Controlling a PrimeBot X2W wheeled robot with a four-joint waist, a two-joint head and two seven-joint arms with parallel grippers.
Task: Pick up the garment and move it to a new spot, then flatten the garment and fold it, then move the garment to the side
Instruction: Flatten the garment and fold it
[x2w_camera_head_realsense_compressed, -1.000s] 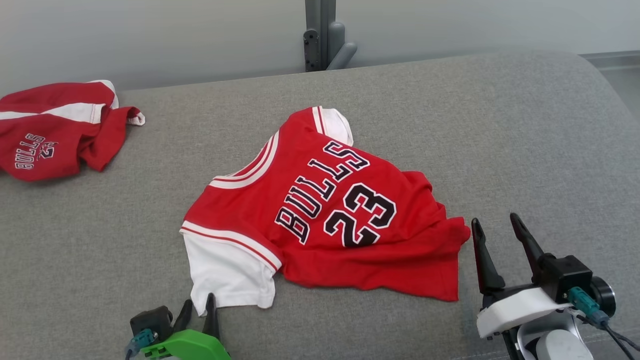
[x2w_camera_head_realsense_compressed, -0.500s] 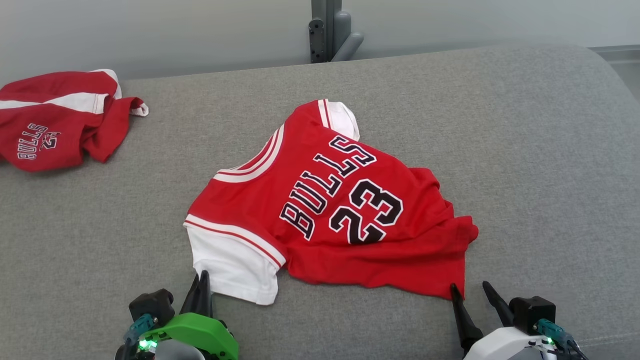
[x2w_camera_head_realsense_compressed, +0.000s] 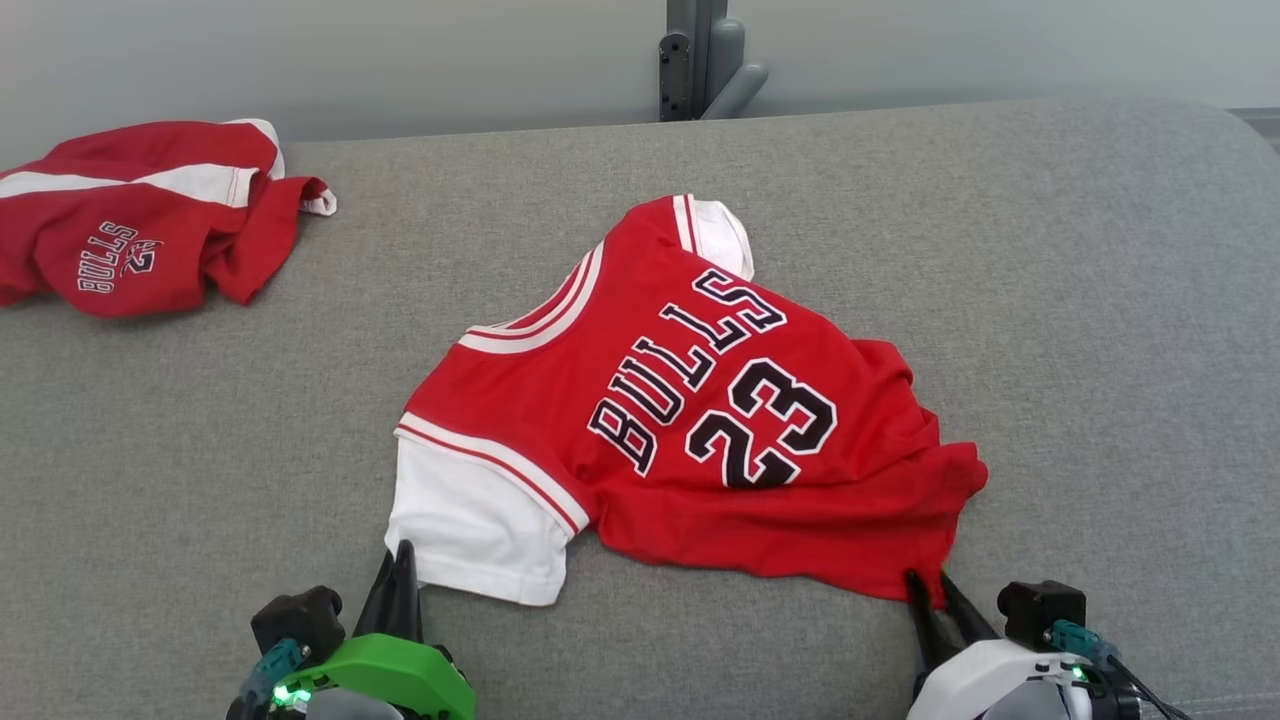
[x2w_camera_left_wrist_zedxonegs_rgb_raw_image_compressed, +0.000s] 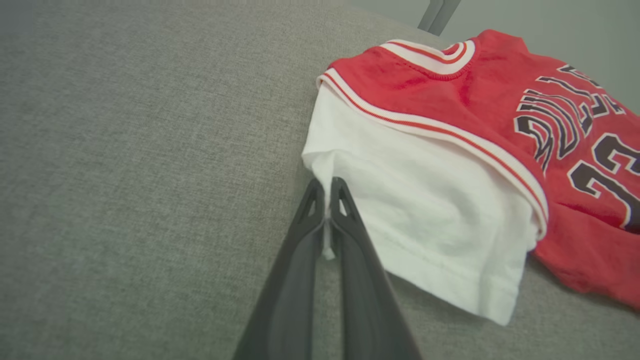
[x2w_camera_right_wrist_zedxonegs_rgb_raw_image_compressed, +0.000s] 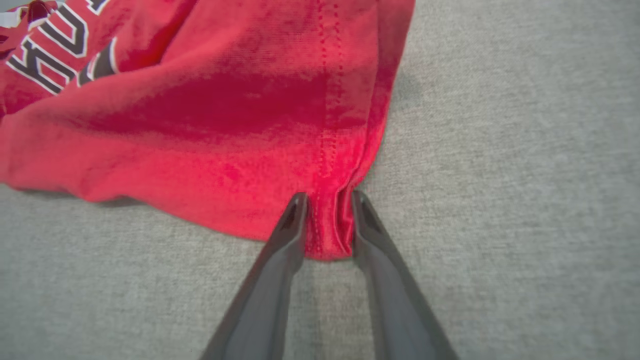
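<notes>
- Garment (x2w_camera_head_realsense_compressed: 690, 420): a red jersey with white sleeves and white-and-red trim, lettered "BULLS" and "23" in black with white outline. It lies print side up near the middle of the grey cushion (x2w_camera_head_realsense_compressed: 1050, 300).
- Orientation: the collar faces the robot's left and the hem its right. One white sleeve lies at the near side, the other at the far side.
- Condition: not flat. The red body is rumpled, with folds along the hem side.
- Left gripper (x2w_camera_head_realsense_compressed: 400, 560): low over the cushion at the outer corner of the near sleeve (x2w_camera_left_wrist_zedxonegs_rgb_raw_image_compressed: 425, 210). In the left wrist view the fingers are pressed together with a thin strip of white fabric pinched between them.
- Right gripper (x2w_camera_head_realsense_compressed: 930, 585): low at the near hem corner (x2w_camera_right_wrist_zedxonegs_rgb_raw_image_compressed: 327, 235). In the right wrist view the bunched red corner sits between the two fingers. The gripper is closing on the cloth.
- The two grippers are well apart, one at each near corner of the garment.
- Second red item (x2w_camera_head_realsense_compressed: 140, 230): crumpled, with white stripes and small "BULLS" lettering. It lies at the far left of the cushion, well apart from the jersey.
- Grey post (x2w_camera_head_realsense_compressed: 700, 60): stands behind the cushion's rear edge.
</notes>
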